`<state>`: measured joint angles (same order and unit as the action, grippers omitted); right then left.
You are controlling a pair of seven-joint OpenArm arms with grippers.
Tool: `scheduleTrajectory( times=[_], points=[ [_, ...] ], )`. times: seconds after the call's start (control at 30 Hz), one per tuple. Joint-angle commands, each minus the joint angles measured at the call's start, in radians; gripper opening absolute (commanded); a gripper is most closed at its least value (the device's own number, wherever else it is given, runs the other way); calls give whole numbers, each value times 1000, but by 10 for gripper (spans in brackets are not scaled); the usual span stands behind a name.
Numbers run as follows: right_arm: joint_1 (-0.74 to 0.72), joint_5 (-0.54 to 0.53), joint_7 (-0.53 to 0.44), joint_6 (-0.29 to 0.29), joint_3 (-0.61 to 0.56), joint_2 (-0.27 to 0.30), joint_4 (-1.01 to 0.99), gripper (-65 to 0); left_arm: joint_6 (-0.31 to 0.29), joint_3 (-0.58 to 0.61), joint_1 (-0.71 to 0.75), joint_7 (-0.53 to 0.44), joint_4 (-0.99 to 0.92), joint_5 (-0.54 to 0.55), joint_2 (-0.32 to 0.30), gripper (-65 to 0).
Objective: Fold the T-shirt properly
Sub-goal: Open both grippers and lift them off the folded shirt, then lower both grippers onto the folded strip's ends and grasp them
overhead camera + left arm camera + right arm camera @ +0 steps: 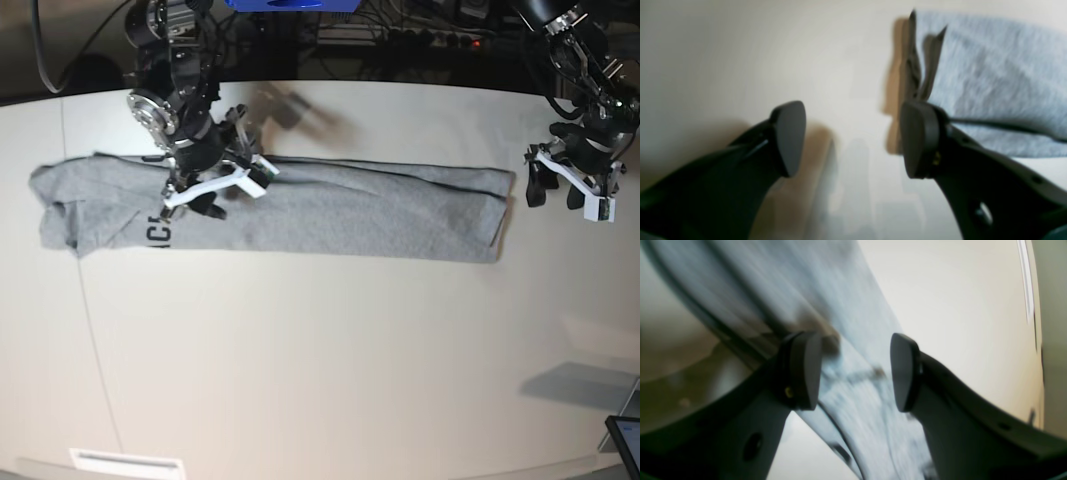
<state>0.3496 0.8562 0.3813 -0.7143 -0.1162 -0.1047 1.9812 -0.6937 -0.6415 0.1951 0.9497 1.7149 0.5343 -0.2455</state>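
Observation:
The heather-grey T-shirt [330,210] lies on the pale table [320,350] as a long narrow band running left to right, with black lettering [163,230] showing near its left end. My right gripper [193,197] hovers over that left part; in the right wrist view it [853,371] stands open, with blurred grey fabric [853,323] under the gap and nothing pinched. My left gripper [555,190] is just off the shirt's right end. In the left wrist view it [853,140] is open over bare table, and the shirt's folded edge [990,83] lies beside one finger [918,140].
Cables and dark equipment [400,35] line the table's far edge. A tablet corner [625,440] pokes in at the bottom right. A white strip [125,462] lies at the near left edge.

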Motion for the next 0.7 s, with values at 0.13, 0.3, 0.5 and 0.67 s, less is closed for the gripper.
scheduleTrajectory(
  times=[0.13, 0.3, 0.5, 0.67],
  points=[
    [-57, 2, 170, 16, -96, -3, 23, -499, -4, 4, 10, -146, 21, -228, 13, -217],
    [-113, -128, 279, 124, -75, -5, 23, -621, -4, 5, 24, -312, 17, -440, 76, -217],
    [-148, -509, 388, 236, 118, -5, 23, -538, -4, 5, 24, -326, 14, -451, 82, -217],
    [-126, -770, 394, 241, 247, 1, 20, -525, -4, 4, 22, -326, 15, -451, 81, -217]
  ],
)
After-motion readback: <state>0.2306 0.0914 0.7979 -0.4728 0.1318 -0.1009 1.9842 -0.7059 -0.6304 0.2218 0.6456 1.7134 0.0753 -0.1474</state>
